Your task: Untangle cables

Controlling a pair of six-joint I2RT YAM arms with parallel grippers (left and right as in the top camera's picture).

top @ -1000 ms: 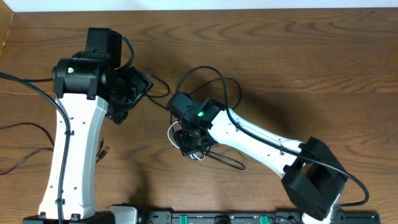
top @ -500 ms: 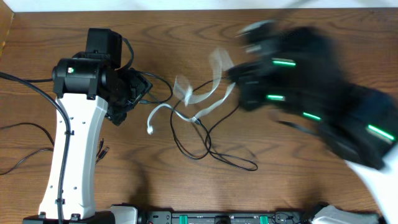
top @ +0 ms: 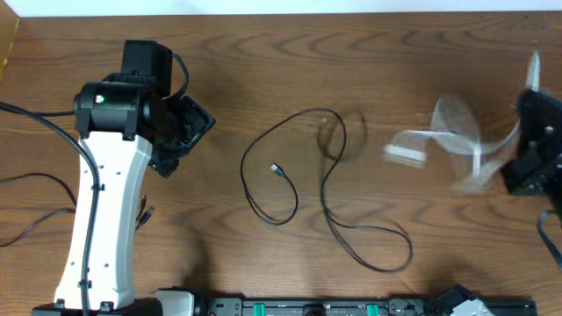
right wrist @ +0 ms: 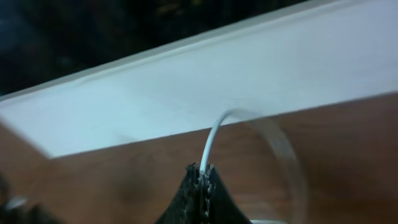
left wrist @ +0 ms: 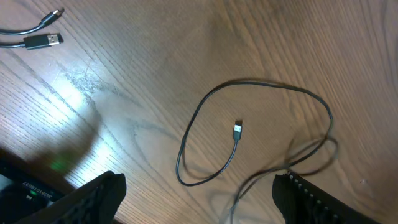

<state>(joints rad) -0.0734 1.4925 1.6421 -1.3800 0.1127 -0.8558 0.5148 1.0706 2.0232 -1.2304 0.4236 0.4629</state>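
Note:
A thin black cable [top: 329, 189] lies loose on the wooden table in open curves, with its small plug [top: 277, 168] inside the left loop. It shows in the left wrist view as the same black cable [left wrist: 205, 109] and plug [left wrist: 237, 130]. My left gripper [top: 189, 136] hovers left of it, open and holding nothing, and its dark fingers [left wrist: 93, 199] stand wide apart. The white cable [top: 439, 132] hangs blurred in the air at the right, clear of the black one. My right gripper [top: 514, 167] at the far right edge is shut on the white cable [right wrist: 211, 143], pinched at the fingertips [right wrist: 202, 174].
Thicker black arm cords [top: 35, 132] trail over the table's left side. Two spare plugs [left wrist: 43, 40] lie beside the left arm. A metal rail [top: 307, 308] runs along the front edge. A white wall [right wrist: 249, 81] borders the table's far side.
My right arm has swung fast to the right with the white cable, pulling it out of the black cable, which now lies spread on the table. The left arm has not moved.

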